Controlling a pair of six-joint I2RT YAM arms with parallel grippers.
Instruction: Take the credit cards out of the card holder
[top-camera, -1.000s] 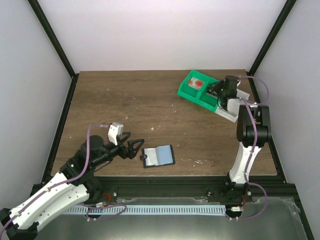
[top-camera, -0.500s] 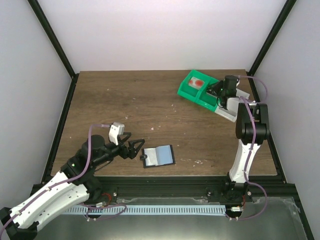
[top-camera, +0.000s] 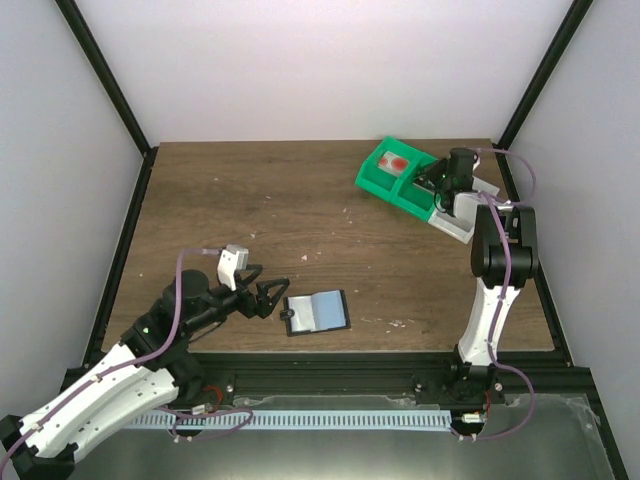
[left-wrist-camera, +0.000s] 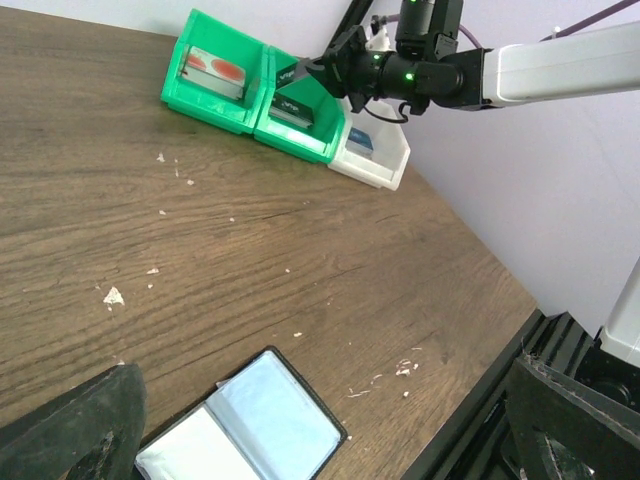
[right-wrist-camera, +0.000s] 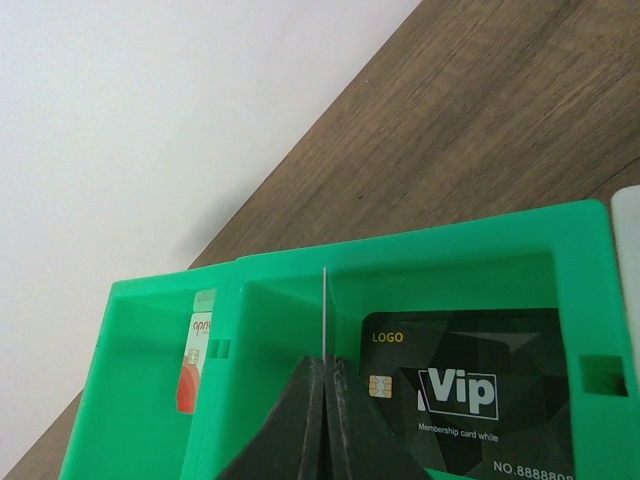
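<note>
The card holder (top-camera: 317, 312) lies open near the table's front edge, black-rimmed with pale blue-grey inner faces; it also shows in the left wrist view (left-wrist-camera: 245, 425). My left gripper (top-camera: 275, 298) is open and empty just left of it, with its fingers (left-wrist-camera: 80, 420) wide apart. My right gripper (top-camera: 437, 182) is at the back right over the green tray (top-camera: 375, 180). It is shut on a thin card (right-wrist-camera: 325, 310) seen edge-on, held over the tray's compartment where a black VIP card (right-wrist-camera: 460, 390) lies.
A red and white card (right-wrist-camera: 192, 370) lies in the green tray's other compartment. A white tray (left-wrist-camera: 385, 165) adjoins the green one on its right, with a blue card in it. Black frame rails run along the table's edges.
My right gripper has shifted slightly toward the back over the green tray with the card in it. The left arm and the card holder have hardly moved.
</note>
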